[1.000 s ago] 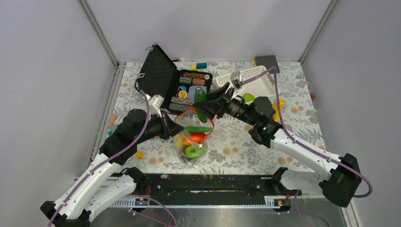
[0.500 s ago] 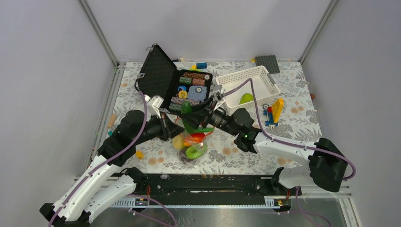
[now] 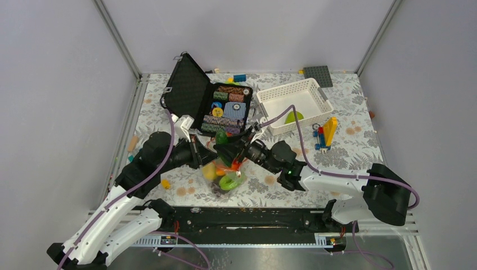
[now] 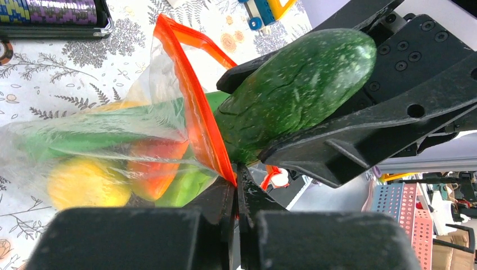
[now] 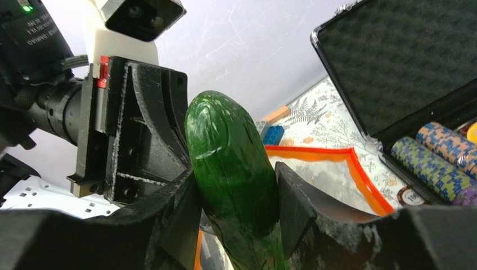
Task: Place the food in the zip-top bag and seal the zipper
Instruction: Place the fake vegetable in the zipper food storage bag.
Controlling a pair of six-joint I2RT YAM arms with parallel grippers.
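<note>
- Since a second ago the right arm has shifted a little farther from the white lattice plastic basket point(image 3: 284, 88), and the right gripper point(image 3: 226, 146) has stayed at the bag's mouth.
- Its jaws stand about half apart, clamped on the two sides of a long, dark green, speckled toy cucumber point(image 4: 298, 84), which runs lengthwise between the black fingers.
- The cucumber's lower end sits at the mouth of the clear, crinkly zip-top bag point(image 4: 112, 121), just beside the thin red-orange zipper strip point(image 4: 194, 107). It seems to be partly inside, though the film and the fingers hide how far.
- The left gripper point(image 4: 235, 191) is pinched tight on the zipper strip at one corner of the mouth, holding that edge up.
- The zipper strip is unsealed and bends into an open loop.
- The bag rests on the floral-patterned table point(image 3: 349, 152) between the two arms, just in front of the open black case of chip stacks point(image 3: 225, 104).
- Pressed against the film inside are a round yellow piece point(image 4: 87, 183), a red-orange piece point(image 4: 154, 169) and a bright green piece point(image 4: 185, 188).
- A light green pear point(image 3: 292, 117) lies in the basket, well apart from the bag.
</note>
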